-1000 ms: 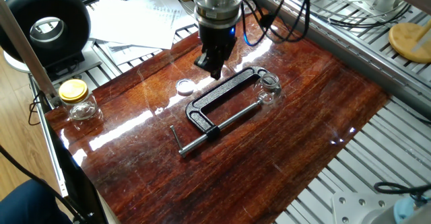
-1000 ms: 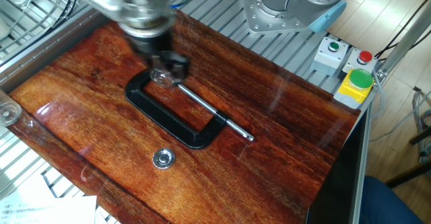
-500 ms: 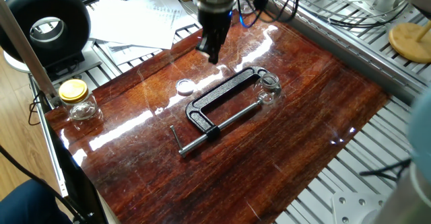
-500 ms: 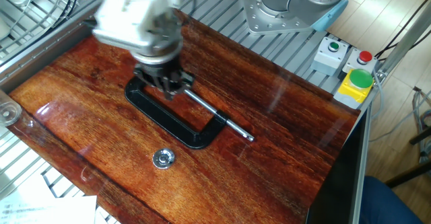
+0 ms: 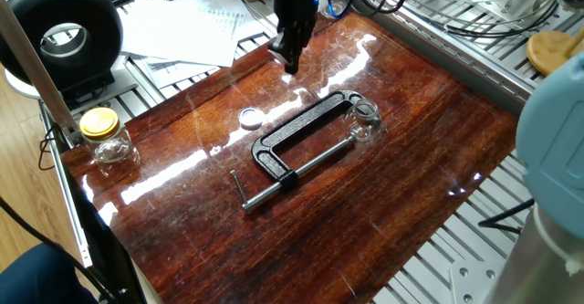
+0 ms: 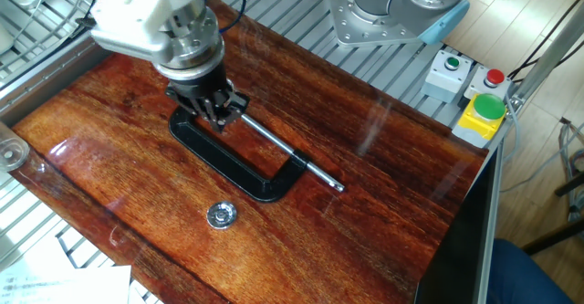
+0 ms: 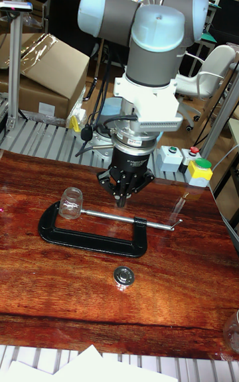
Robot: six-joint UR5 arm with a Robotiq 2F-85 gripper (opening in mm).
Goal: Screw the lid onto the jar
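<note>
The small squat clear glass jar (image 7: 72,202) stands upright and open-mouthed on the glossy reddish-brown wooden tabletop (image 5: 383,185), at the screw end of the long black metal C-clamp (image 5: 301,144), touching or just beside its frame; in the other fixed view the arm hides the jar. Its glass is see-through, with a thick rounded rim. The small flat round silvery-white lid (image 5: 250,117) lies flat on the tabletop, apart from the jar, on the other side of the clamp's frame; in the tall fixed view it shows a ringed inner face. The black end effector (image 7: 123,200) hangs above the tabletop, near the clamp's screw rod, its fingers drawn close together with nothing between them. A second clear glass jar with a yellow lid (image 5: 106,134) stands at the tabletop's edge, well apart.
</note>
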